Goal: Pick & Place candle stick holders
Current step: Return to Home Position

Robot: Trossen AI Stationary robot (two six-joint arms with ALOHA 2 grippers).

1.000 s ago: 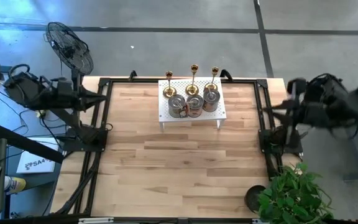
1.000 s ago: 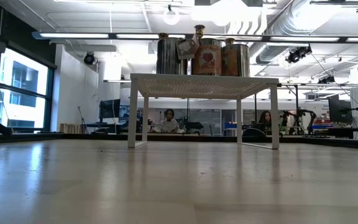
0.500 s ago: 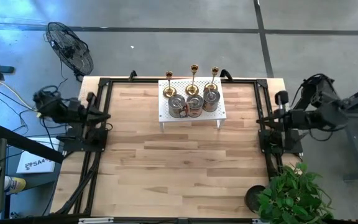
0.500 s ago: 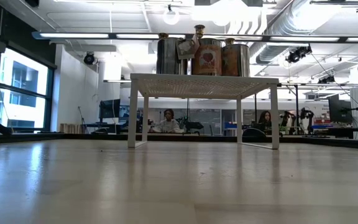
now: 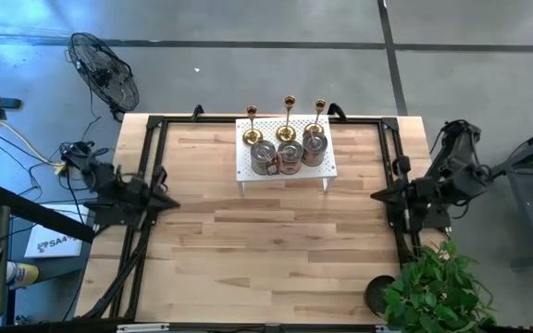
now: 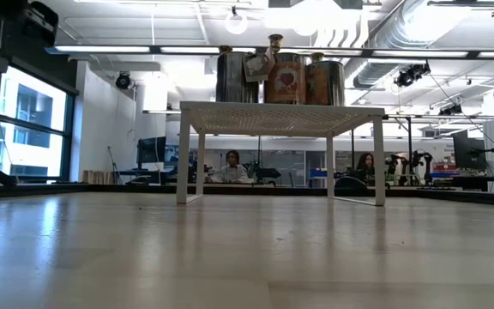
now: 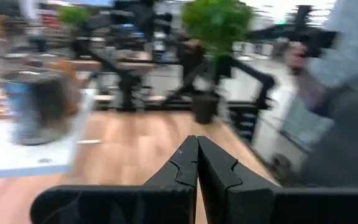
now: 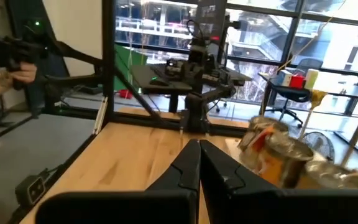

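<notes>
The left arm sits at the left edge of the tabletop point(image 5: 266, 250). The left tool point(image 7: 196, 144) has its two dark fingers pressed together, and it holds nothing. It is well apart from the things.

In the middle, near the back edge, stands the white rack point(image 5: 245, 172). All six holders are on top of it. The three gold candlesticks point(image 5: 289, 116) stand in the back row. They are thin, tall and shiny, with small round feet. The three silver cups point(image 5: 290, 154) stand in front of them, close together. They are short, round and fat, made of dull metal, and one seems to show a red heart. The rack is white metal, full of tiny holes, on thin legs. The tabletop is smooth, pale wood.

The right arm sits at the right edge. The right tool point(image 8: 199, 144) is pinched closed and empty too.

The placing looks finished, so the step now is likely going home to rest. To do it well, each arm should fold back slowly on its own side and keep far from the rack. The thin candlesticks would probably tip over from one small bump.
</notes>
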